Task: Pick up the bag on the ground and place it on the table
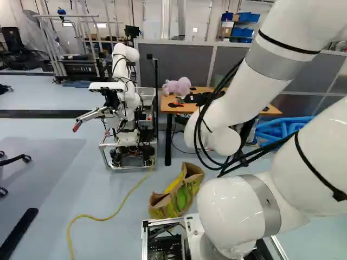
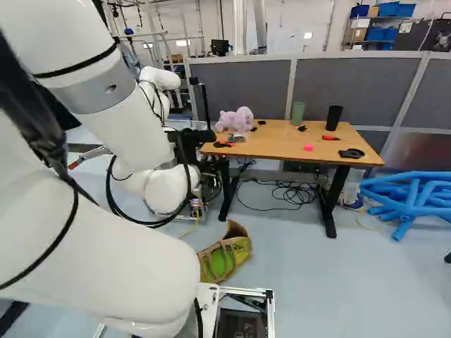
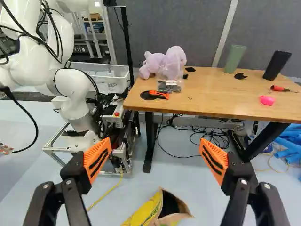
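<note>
Your fingers (image 3: 97, 160) stand spread, facing the table (image 3: 211, 92); the bag (image 1: 176, 196) lies this side of it, apparently below them.

Here we are in what's clearly a robotics lab: another robot (image 1: 129, 96) on a metal-framed base (image 1: 130, 167), cables (image 2: 290, 191) snaking under a worktable (image 2: 282, 146), grey partitions (image 2: 243, 88), and blue boxes (image 2: 387, 10), probably storage bins, beyond.

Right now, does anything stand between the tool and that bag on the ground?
Nothing visible stands between the open tool and the bag; the yellow cable lies off to one side of the bag.
</note>
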Controlling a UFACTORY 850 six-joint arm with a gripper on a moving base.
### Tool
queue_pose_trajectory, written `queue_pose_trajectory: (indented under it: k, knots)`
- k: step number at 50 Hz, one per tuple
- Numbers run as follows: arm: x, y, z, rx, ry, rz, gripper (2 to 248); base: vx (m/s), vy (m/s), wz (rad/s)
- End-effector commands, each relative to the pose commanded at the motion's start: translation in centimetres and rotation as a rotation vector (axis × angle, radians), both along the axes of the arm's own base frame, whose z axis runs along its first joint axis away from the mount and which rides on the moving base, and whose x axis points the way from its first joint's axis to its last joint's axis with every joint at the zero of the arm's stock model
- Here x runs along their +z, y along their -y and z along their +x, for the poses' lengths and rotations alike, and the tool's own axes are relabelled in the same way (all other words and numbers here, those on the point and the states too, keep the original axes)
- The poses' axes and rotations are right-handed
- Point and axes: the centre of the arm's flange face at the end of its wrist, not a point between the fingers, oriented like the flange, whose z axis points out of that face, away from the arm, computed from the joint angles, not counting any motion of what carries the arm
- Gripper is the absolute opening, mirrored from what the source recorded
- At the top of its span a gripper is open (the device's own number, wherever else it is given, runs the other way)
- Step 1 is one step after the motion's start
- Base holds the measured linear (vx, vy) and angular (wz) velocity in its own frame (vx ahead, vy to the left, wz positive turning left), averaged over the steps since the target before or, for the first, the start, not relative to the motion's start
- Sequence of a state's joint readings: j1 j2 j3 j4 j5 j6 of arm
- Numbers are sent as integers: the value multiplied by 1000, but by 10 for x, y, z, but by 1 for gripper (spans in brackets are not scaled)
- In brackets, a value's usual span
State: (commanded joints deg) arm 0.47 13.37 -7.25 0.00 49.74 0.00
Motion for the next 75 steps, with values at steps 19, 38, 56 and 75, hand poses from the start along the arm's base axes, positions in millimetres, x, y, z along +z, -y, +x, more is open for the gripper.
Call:
queue_pose_trajectory:
  k: [19, 38, 56, 75]
  knots:
    - [-7, 0, 17, -13, -117, 5, 247, 0, 0, 0]
    - [-20, 0, 33, -42, -314, 23, 247, 0, 0, 0]
    - [-31, -2, 45, -64, -505, 46, 247, 0, 0, 0]
    - [-40, -7, 56, -81, -703, 75, 247, 0, 0, 0]
